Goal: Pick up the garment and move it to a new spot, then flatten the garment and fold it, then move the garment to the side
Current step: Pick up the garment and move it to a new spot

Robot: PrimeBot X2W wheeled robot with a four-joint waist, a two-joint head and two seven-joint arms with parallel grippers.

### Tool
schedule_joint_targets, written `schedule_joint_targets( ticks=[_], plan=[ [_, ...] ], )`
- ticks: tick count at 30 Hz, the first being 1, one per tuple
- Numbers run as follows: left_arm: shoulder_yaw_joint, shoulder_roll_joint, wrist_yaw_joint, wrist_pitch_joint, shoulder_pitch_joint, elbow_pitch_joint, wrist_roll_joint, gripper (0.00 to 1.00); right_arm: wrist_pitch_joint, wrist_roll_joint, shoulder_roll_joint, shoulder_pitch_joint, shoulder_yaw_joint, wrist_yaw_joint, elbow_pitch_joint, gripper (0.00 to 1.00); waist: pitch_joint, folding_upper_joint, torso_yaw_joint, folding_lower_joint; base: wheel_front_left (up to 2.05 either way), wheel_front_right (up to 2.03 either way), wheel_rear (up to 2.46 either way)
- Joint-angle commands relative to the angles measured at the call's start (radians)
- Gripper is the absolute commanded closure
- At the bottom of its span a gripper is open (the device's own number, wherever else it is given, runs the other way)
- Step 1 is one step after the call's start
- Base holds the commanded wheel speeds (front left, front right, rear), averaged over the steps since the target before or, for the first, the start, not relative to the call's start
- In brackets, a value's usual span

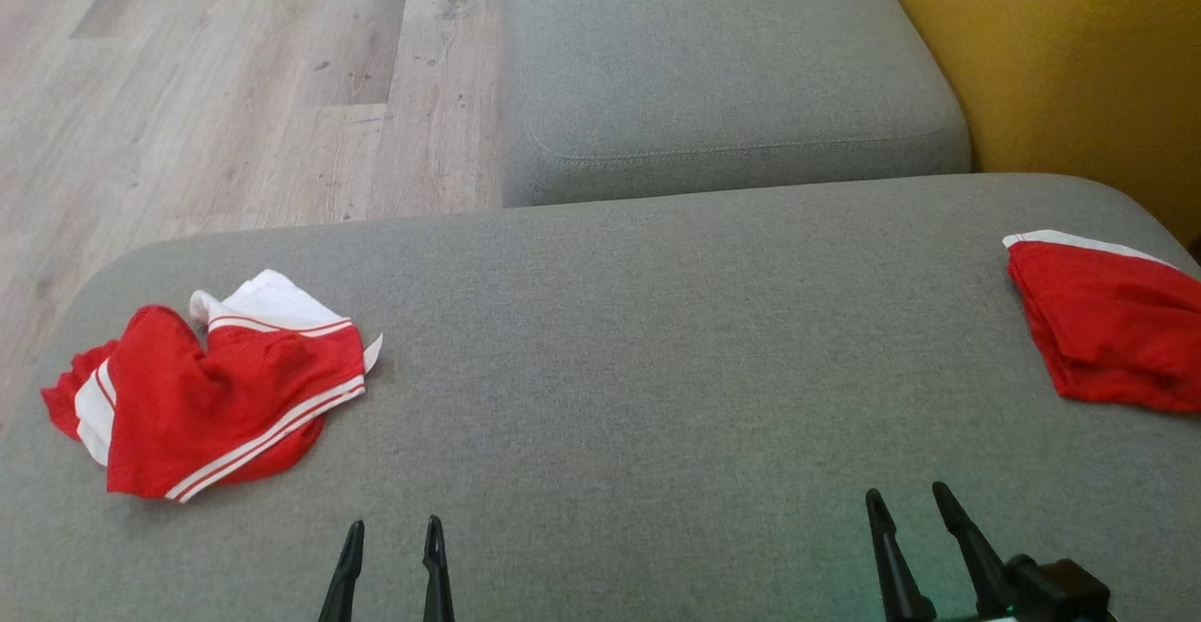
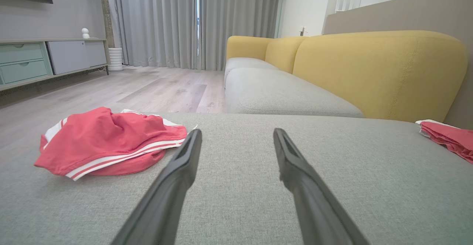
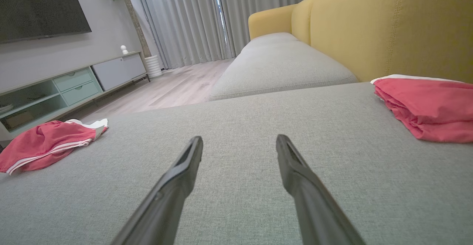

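**A:** Nearest to us are our own fingers. The left gripper (image 1: 394,522) sits at the lower left, its two dark fingers spread wide with nothing between them.

**B:** The right gripper (image 1: 905,491) at the lower right looks the same to us, jaws fully parted and empty. Both are low over the grey cushion (image 1: 610,322), and we cannot tell whether they touch it.

**A:** And where do we see the garment?

**B:** The crumpled garment (image 1: 225,406) lies on the cushion's left side, near its edge. It is ahead and to the left of the left gripper, and apart from it.

**A:** We see red fabric, bunched and lumpy, with one flap turned over the rest. Paired white stripes run along its near edge, a white panel shows on its left, and a white piece pokes out on the far side.

**B:** At the cushion's right edge we see a second red piece (image 1: 1112,331). It is folded flat with a white band along its far side, well apart from the crumpled one and near the yellow backrest (image 1: 1060,50).

**A:** Beyond the cushion we see another grey seat (image 1: 722,68), with wooden floor (image 1: 235,87) to its left.
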Motion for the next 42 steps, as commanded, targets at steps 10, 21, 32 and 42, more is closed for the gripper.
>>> schedule_joint_targets(
  ticks=[10, 21, 32, 42],
  plan=[
    [0.037, -0.006, 0.003, -0.007, -0.046, -0.022, -0.001, 0.0, -0.014, 0.004, -0.006, -0.045, 0.024, -0.001, -0.021, 0.0, 0.009, -0.0001, -0.006, 0.0, 0.0, 0.0, 0.0],
    [0.039, -0.006, 0.007, -0.007, -0.063, -0.022, 0.005, 0.0, -0.014, 0.007, -0.019, -0.048, 0.031, -0.001, -0.02, 0.0, 0.021, -0.0001, 0.056, 0.0, 0.0, 0.0, 0.0],
    [0.063, -0.006, 0.001, -0.007, -0.07, -0.024, 0.025, 0.0, -0.014, 0.015, -0.003, -0.083, 0.059, -0.001, -0.02, 0.0, 0.058, -0.0001, 0.26, 0.0, 0.0, 0.0, 0.0],
    [0.095, -0.006, -0.019, -0.007, -0.079, -0.031, 0.045, 0.0, -0.014, 0.011, 0.004, -0.097, 0.068, -0.001, -0.015, 0.0, 0.07, -0.0001, 0.395, 0.0, 0.0, 0.0, 0.0]
  ],
)
